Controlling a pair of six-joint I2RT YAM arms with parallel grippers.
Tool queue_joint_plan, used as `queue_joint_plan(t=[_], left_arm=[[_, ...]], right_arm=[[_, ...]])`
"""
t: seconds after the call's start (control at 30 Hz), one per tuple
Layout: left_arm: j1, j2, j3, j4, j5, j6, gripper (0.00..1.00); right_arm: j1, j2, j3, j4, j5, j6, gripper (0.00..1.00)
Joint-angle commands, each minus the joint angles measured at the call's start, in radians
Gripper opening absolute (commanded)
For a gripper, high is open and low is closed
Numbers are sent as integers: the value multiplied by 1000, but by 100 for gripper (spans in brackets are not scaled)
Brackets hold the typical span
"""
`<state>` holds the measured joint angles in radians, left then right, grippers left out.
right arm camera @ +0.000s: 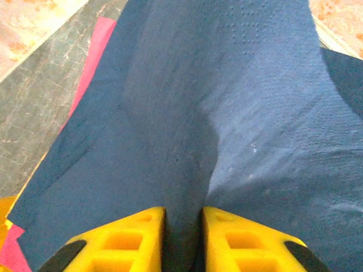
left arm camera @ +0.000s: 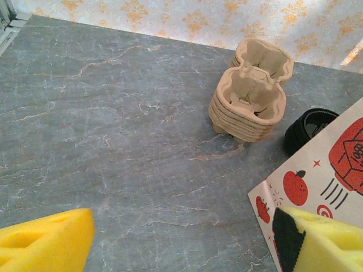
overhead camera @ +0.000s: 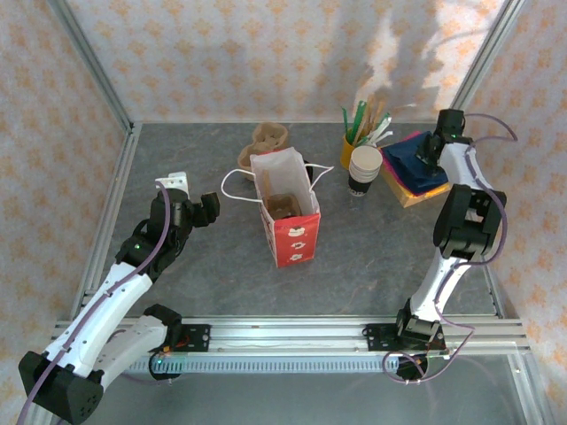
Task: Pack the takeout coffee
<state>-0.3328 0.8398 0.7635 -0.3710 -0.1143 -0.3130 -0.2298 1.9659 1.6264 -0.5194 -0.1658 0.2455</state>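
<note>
1. Evidently we are on a napkin step: our right gripper (right arm camera: 182,226) is loosely around a raised fold of the dark blue paper napkin (right arm camera: 187,124).
2. Our left gripper (left arm camera: 181,243) hangs empty, jaws wide apart, just beside the red-and-white paper bag (overhead camera: 288,217).
3. The white paper cup with a dark lower body (overhead camera: 364,168) stands outside the bag, near the napkins; we cannot make out a lid.
4. Next, we judge, one sheet must lift free and travel to the bag's open mouth.

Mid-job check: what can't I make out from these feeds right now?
1. Top view: walls of the red-and-white paper bag hide whatever lies under its brown cardboard insert.
2. Left wrist view: that bag's corner covers part of the black plastic lids; count unclear.
3. Right wrist view: the dark blue paper napkin in the right gripper covers most of what is beneath it.
</note>
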Motion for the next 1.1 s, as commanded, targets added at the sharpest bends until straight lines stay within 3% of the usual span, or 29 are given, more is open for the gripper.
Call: queue_joint_plan(t=[0.0, 0.2, 0.33, 0.6, 0.73, 1.07], left_arm=[[8, -7, -10, -3, -1, -1, 84], [8, -6, -11, 0, 2, -1, 84], [8, -5, -10, -3, 1, 0, 84], [8, -2, -10, 0, 2, 2, 84], [8, 4, -9, -4, 6, 2, 84], [8, 5, -9, -4, 7, -1, 84]], right_arm=[[0, 16, 33, -15, -2, 5, 25], [1, 17, 41, -14, -33, 8, 26], [0, 12, 32, 1, -68, 17, 21], [1, 37, -9, 11, -123, 11, 40], [10, 62, -8, -13, -89, -10, 48], [41, 146, 30, -64, 10, -44, 56]])
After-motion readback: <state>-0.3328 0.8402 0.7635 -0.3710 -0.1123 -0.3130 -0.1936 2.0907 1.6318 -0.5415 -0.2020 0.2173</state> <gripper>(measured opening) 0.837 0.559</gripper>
